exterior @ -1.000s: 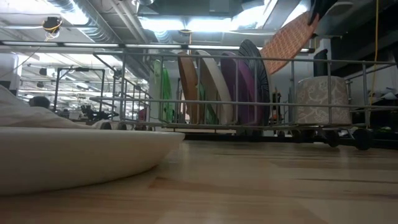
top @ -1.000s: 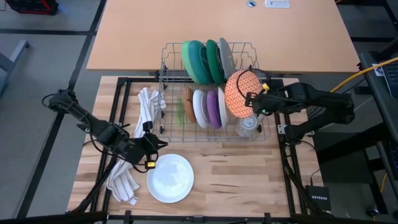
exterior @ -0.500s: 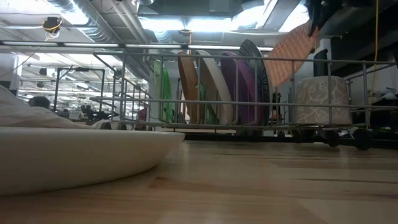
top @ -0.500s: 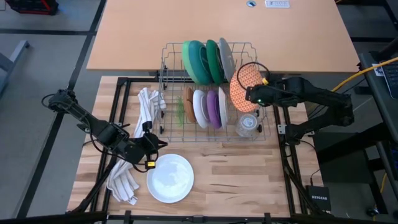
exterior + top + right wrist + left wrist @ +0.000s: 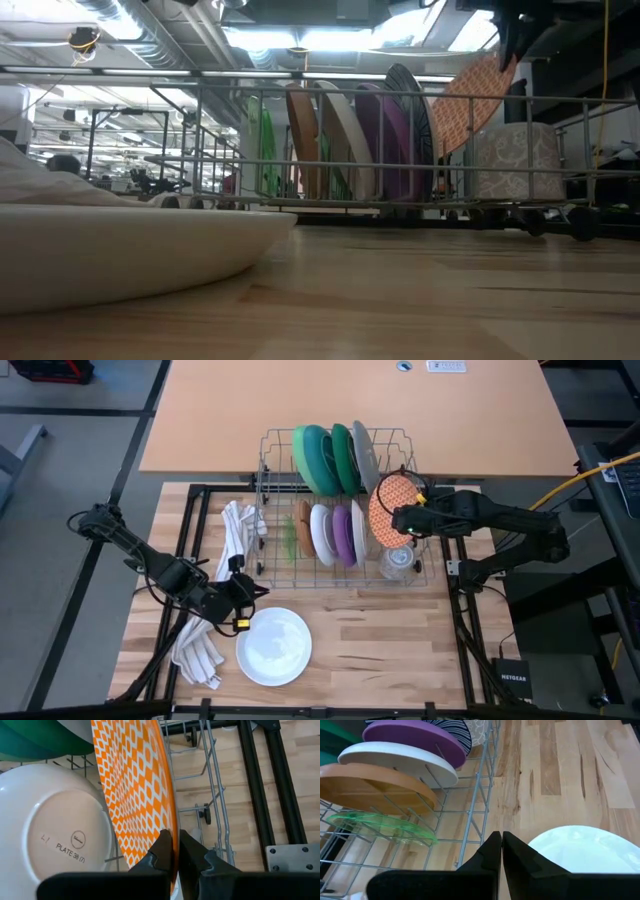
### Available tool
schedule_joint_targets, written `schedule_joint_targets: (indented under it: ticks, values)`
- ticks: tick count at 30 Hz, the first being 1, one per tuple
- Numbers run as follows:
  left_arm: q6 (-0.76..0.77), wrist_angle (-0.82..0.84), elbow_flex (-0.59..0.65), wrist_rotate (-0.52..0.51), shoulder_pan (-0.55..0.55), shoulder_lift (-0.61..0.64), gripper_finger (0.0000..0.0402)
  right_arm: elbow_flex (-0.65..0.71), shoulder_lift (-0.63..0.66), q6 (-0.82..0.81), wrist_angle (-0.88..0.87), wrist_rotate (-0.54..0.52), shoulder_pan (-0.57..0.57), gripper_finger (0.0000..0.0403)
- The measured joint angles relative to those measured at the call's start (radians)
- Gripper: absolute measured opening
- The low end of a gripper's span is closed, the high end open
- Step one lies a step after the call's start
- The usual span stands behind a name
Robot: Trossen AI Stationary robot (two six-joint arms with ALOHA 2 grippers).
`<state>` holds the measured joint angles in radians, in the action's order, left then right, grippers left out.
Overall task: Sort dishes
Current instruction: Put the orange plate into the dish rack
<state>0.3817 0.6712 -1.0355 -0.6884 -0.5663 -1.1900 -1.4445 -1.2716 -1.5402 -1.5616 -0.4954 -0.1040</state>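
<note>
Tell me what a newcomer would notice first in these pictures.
The right end effector holds an orange patterned plate tilted over the wire rack, beside the plates standing on edge. A white plate lies flat on the table near the shut left end effector.

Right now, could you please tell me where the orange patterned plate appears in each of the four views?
High view: orange patterned plate right of centre, in the wire dish rack, held by the right gripper.
Low view: upper right, tilted over the rack.
Left wrist view: not in it.
Right wrist view: centre, between the gripper's fingers.
Shared landmark: the rack.
</note>
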Motion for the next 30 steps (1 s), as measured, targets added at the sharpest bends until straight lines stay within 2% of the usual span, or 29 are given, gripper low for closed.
schedule_joint_targets:
  ticks: [7,14,30]
  values:
    - [0.0,0.0,0.0,0.0,0.0,-0.013,0.0008,0.0,-0.006,-0.032,-0.004,0.018,0.005,0.0012]
    - [-0.035,-0.002,0.0,0.0,0.015,-0.089,0.0008,0.001,-0.019,-0.075,-0.013,0.006,0.064,0.0012]
    - [-0.186,-0.079,0.001,0.002,0.154,-0.279,0.0008,0.003,-0.051,-0.186,-0.017,-0.021,0.162,0.0012]
